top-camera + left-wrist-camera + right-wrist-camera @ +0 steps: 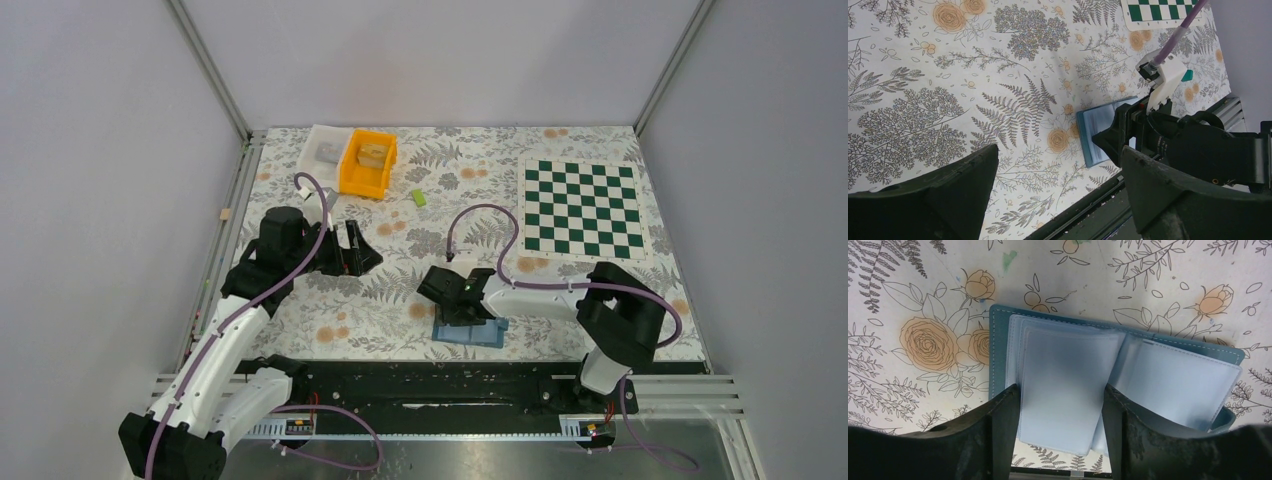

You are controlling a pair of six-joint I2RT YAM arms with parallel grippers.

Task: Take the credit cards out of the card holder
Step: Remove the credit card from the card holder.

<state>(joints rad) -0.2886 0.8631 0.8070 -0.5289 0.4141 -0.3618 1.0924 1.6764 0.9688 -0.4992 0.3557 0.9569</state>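
White walls and an aluminium frame enclose a worktop (330, 320) covered with a cloth printed in ferns and orange roses. A green-and-white chessboard mat (583, 208) is laid at the far right. An orange bin (368, 165) and a white bin (325, 150) are set side by side at the far left, with a small lime-green block (419, 197) lying just to their right.

The card holder (470, 332), blue and opened flat, is placed near the front edge of the worktop, roughly midway between the two arms. Its translucent pale-blue sleeves (1063, 365) are fanned out in the right wrist view, one leaf raised and blurred close to the lens. Whether the credit cards are inside these sleeves cannot be told. In the left wrist view a small teal-green sliver (1188, 75) is seen beside the white mount on the right arm, too little of it to identify.

The right gripper (458, 305) is lowered directly over the card holder, its jaws held apart with the raised leaf between them; whether the leaf is touched cannot be judged.

The left gripper (360, 248) is held above bare cloth at the left of the worktop, well apart from the card holder, with its jaws spread wide and nothing between them.
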